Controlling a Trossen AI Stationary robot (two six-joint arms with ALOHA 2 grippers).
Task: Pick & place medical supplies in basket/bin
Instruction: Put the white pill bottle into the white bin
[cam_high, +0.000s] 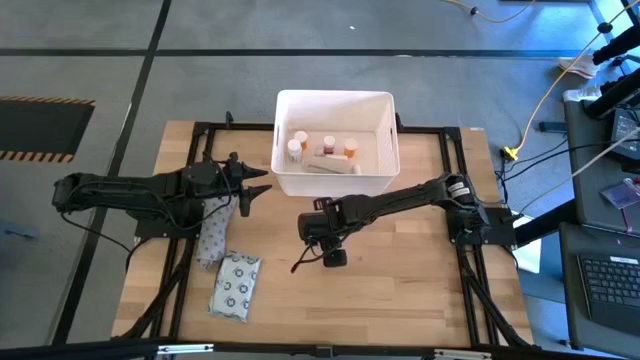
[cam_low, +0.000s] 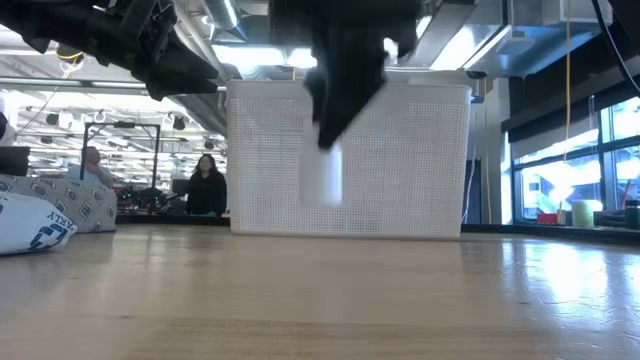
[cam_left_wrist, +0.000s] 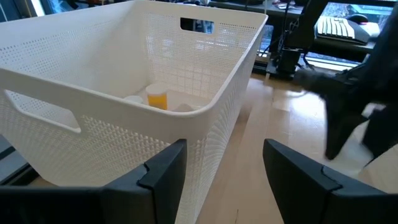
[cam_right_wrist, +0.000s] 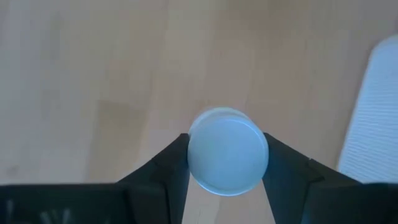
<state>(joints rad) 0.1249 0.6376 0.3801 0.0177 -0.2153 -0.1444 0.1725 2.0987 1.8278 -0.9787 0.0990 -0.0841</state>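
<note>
Wooden table (cam_high: 400, 290): bottles (cam_high: 322, 146) already in tub (cam_high: 335, 182); right gripper (cam_right_wrist: 227, 163) clamps white-capped bottle (cam_right_wrist: 227, 151); left gripper (cam_left_wrist: 224, 174) spread, empty; packets (cam_high: 236, 287) remain left.

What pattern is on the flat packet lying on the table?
Dark rings on the grey-white packet, clearest in the high view.

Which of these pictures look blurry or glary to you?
Low view: the right gripper and its white bottle are dark and soft against bright ceiling lights and windows. Left wrist view: the right arm is smeared. Right wrist view: the bottle's cap is sharp, the table behind it soft.
</note>
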